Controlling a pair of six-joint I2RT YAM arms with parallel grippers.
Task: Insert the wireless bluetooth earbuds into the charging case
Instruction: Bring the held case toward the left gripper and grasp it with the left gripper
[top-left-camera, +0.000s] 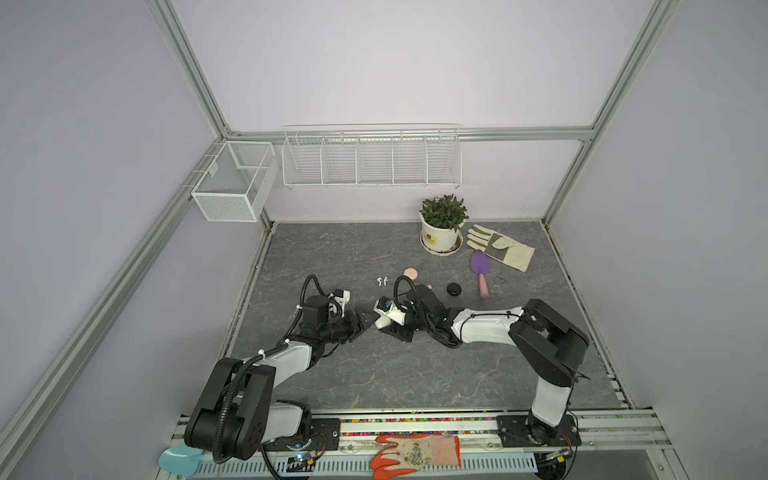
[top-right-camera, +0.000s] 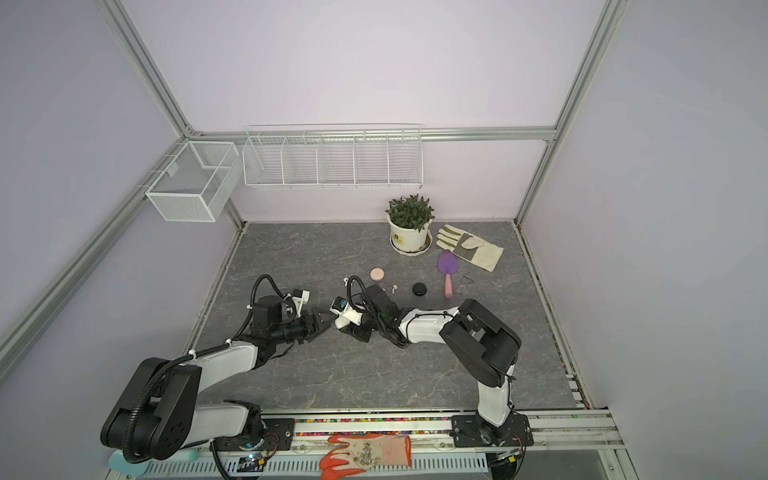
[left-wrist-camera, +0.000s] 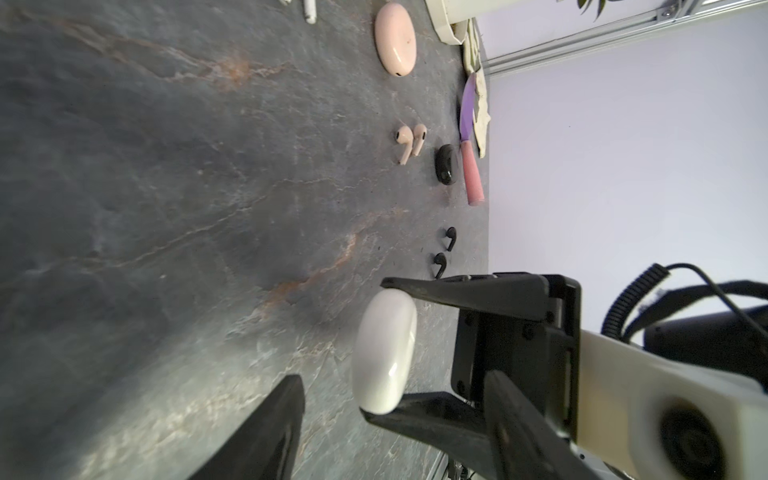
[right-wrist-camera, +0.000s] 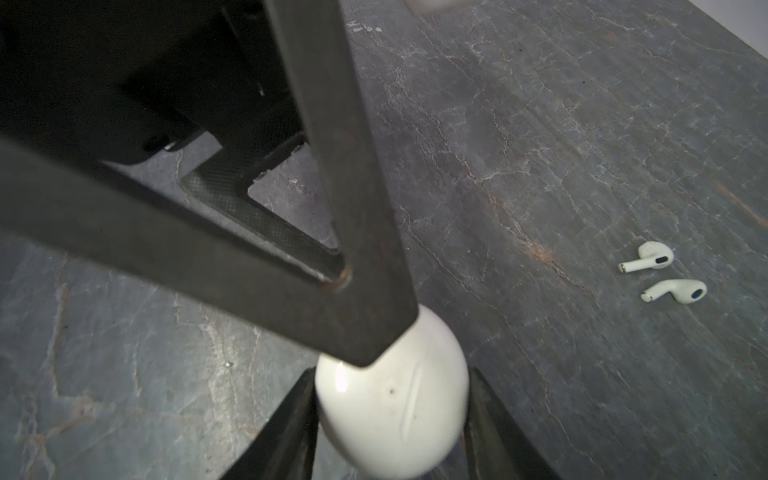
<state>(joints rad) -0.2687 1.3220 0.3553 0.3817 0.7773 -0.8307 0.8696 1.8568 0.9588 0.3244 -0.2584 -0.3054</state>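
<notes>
Right end effector (left-wrist-camera: 376, 349) is pinching the white case (right-wrist-camera: 390, 399) by its two sides. Left end effector (top-left-camera: 368, 321) is half wide, with neither finger touching the case. The white earbuds (right-wrist-camera: 652, 255) lie on the bench (right-wrist-camera: 582, 124), a little beyond both end effectors. I think they are tiny, light and slippery, so I would pinch one gently by its stem. The case is smooth and round, so it may twist.

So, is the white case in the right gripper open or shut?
Shut. The white case is a smooth shell with a thin seam only; no lid is raised in either wrist view.
</notes>
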